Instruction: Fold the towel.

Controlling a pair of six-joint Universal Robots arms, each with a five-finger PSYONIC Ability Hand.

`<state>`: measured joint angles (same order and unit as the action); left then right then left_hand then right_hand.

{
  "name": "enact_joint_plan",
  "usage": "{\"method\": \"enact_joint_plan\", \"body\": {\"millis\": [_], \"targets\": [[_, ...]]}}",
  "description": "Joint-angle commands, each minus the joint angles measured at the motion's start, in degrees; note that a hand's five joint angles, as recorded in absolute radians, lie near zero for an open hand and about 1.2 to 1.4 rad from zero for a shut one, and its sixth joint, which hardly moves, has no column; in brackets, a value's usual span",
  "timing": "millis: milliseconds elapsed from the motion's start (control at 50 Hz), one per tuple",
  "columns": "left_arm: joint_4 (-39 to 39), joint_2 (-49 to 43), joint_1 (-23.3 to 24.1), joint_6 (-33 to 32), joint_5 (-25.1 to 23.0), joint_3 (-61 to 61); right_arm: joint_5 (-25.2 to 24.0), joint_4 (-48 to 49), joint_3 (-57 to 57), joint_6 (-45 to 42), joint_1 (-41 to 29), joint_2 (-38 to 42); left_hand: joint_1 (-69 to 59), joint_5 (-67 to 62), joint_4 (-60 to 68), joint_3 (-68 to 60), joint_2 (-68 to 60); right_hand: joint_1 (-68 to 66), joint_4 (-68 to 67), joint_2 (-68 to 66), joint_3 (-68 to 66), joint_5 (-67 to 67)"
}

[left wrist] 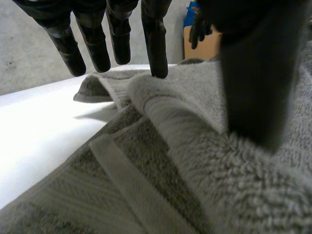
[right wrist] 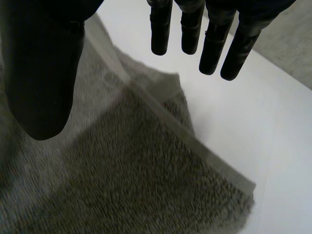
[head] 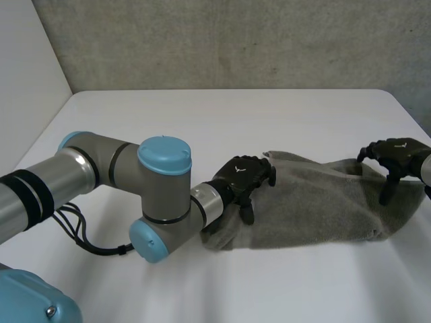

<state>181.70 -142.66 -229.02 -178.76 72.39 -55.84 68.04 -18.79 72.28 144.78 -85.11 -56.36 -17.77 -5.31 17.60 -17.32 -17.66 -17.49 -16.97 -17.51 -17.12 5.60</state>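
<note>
The grey terry towel [head: 316, 202] lies rumpled on the white worktop [head: 202, 121], stretched sideways across its right half. It is not flat: a soft ridge of cloth is rolled up at one end. A smooth woven band runs near its hem.

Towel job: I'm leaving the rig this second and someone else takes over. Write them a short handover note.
Left hand: open, at the left end of the towel, fingers straight, gripping nothing.
Right hand: open, hovering above the towel's right end near a corner, gripping nothing.
Towel: grey and rumpled, lying on the white table, with one edge turned over in a loose ridge by the left hand.
Done: no neat fold yet.
Left: probably grasp the ends, bring one over the other, then flatten.
</note>
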Motion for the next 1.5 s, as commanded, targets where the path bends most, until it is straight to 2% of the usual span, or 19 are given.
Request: {"method": "enact_joint_plan", "body": {"millis": [20,160,220,260,320,500,560,600,620,700,900,1000,1040,1080,1160,1220,1340,1440,1500], "targets": [[0.0,-0.8,0.0,-0.6,5.2,-0.1,0.5,1.9,0.1,-4.7,0.3,2.5,3.7,1.2,-3.5,3.2,3.6,-0.2,-0.7,-0.1,-0.5,2.0],[-1.4,-1.0,0.0,-0.6,7.0,-0.1,1.0,2.6,0.0,-5.1,0.2,3.5,3.3,0.9,-3.2,2.9,3.2,-12.9,-13.5,-12.9,-13.3,14.8],[-2.5,-1.1,0.0,-0.6,7.1,-0.1,1.4,2.5,0.0,-5.3,0.1,3.5,3.2,0.7,-3.0,2.7,3.1,-24.0,-24.6,-24.0,-24.4,25.9],[-3.2,-1.0,0.0,-0.5,7.7,-0.2,1.4,2.4,0.1,-5.3,0.0,3.1,2.8,0.4,-2.7,2.4,2.7,-37.8,-38.3,-37.8,-38.1,39.7],[-3.9,-1.1,0.1,-0.6,9.3,-0.3,1.0,2.4,0.3,-5.2,-0.3,2.1,2.7,0.2,-2.5,2.2,2.6,-46.6,-47.1,-46.5,-46.9,48.4],[-4.9,-1.7,1.2,-0.6,10.3,0.2,0.5,2.5,3.4,-5.3,-0.4,-1.6,-1.9,-4.3,2.0,-2.3,-2.0,-48.6,-49.1,-48.6,-49.0,50.5],[-4.9,-1.7,1.3,-0.6,10.4,0.3,0.4,2.5,4.0,-5.3,-0.4,-1.8,-12.8,-15.3,13.0,-13.2,-12.9,-48.8,-49.3,-48.8,-49.2,50.7],[-5.0,-1.7,1.3,-0.6,10.5,0.3,0.3,2.5,4.4,-5.3,-0.4,-1.7,-41.4,-43.9,41.6,-41.9,-41.5,-53.4,-54.0,-53.4,-53.8,55.3],[-5.0,-1.7,1.3,-0.6,10.5,0.3,0.3,2.5,4.5,-5.3,-0.4,-1.7,-41.6,-44.0,41.7,-42.0,-41.7,-53.5,-54.0,-53.5,-53.9,55.4],[-4.9,-1.6,1.3,-0.6,10.1,0.6,0.4,2.5,4.3,-5.5,-0.8,-1.1,-62.2,-64.7,62.4,-62.7,-62.3,-62.5,-63.0,-62.5,-62.9,64.4],[-4.9,-1.5,0.2,-3.0,10.6,8.5,1.3,2.5,-5.3,-5.8,-7.3,0.1,-62.2,-64.7,62.4,-62.7,-62.3,-62.5,-63.0,-62.5,-62.9,64.4],[-5.0,-1.3,-4.0,-9.2,15.4,17.5,1.2,3.2,-19.4,-4.1,-11.7,0.3,-62.2,-64.7,62.4,-62.7,-62.3,-62.5,-63.0,-62.5,-62.9,64.4],[-4.5,-0.6,-6.6,-14.4,19.8,24.3,0.7,6.1,-30.2,-0.4,-15.0,0.2,-62.2,-64.7,62.4,-62.7,-62.3,-62.5,-63.0,-62.5,-62.9,64.4],[-4.3,0.3,-7.9,-16.1,21.4,27.9,0.5,9.1,-34.7,2.9,-16.2,0.0,-62.2,-64.7,62.4,-62.7,-62.3,-62.5,-63.0,-62.5,-62.9,64.4],[-3.3,5.1,-10.7,-14.3,21.8,34.7,-0.8,19.1,-41.8,14.7,-17.2,-1.7,-62.2,-64.7,62.4,-62.7,-62.3,-62.5,-63.0,-62.5,-62.9,64.4],[-2.3,7.2,-11.5,-12.8,21.7,34.6,-1.4,22.6,-42.1,20.6,-18.0,-2.3,-62.2,-64.7,62.4,-62.7,-62.3,-62.5,-63.0,-62.5,-62.9,64.4],[-0.3,15.0,-15.7,-8.3,21.0,26.7,-1.5,19.8,-38.9,21.3,-19.7,-2.1,-62.2,-64.7,62.4,-62.7,-62.3,-62.5,-63.0,-62.5,-62.9,64.4],[0.1,20.2,-18.7,-8.0,15.3,7.7,-6.8,9.4,-29.3,12.1,-21.4,-1.6,-62.2,-64.7,62.4,-62.7,-62.3,-62.5,-63.0,-62.5,-62.9,64.4],[0.1,20.9,-18.9,-8.1,13.0,1.9,-8.3,6.4,-26.0,7.5,-21.9,-1.3,-62.2,-64.7,62.4,-62.7,-62.3,-62.5,-63.0,-62.5,-62.9,64.4]]}}
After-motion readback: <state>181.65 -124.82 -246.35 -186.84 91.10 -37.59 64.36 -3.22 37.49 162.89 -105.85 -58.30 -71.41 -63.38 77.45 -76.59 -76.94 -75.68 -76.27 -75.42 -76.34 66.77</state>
